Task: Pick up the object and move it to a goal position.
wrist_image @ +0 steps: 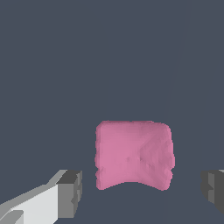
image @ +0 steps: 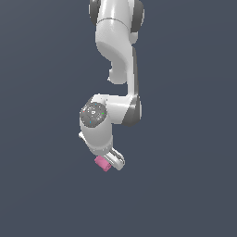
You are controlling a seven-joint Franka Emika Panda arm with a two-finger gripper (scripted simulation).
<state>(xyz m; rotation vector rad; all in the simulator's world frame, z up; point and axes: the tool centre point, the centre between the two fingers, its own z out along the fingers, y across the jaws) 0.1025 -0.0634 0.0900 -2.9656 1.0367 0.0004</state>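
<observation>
Claw straddling the pink object, not yet gripping

Exterior view first: the white arm [image: 115, 69] hangs down and bends at the wrist so the claw [image: 111, 163] tips slantwise toward the object [image: 102, 163], a small pink lump that sits right at the fingertips, on the side toward the exterior view's left; whether metal touches it there is too small to tell, and no goal marker shows against the plain dark ground. Wrist view next: the object [wrist_image: 133, 155] lies between the two grey pads [wrist_image: 70, 192], with a clear gap on each side, so the claw stands wide and holds nothing. That centring looks deliberate, I judge: with the lump midway, both pads should meet its roughly straight flanks together when they come in
</observation>
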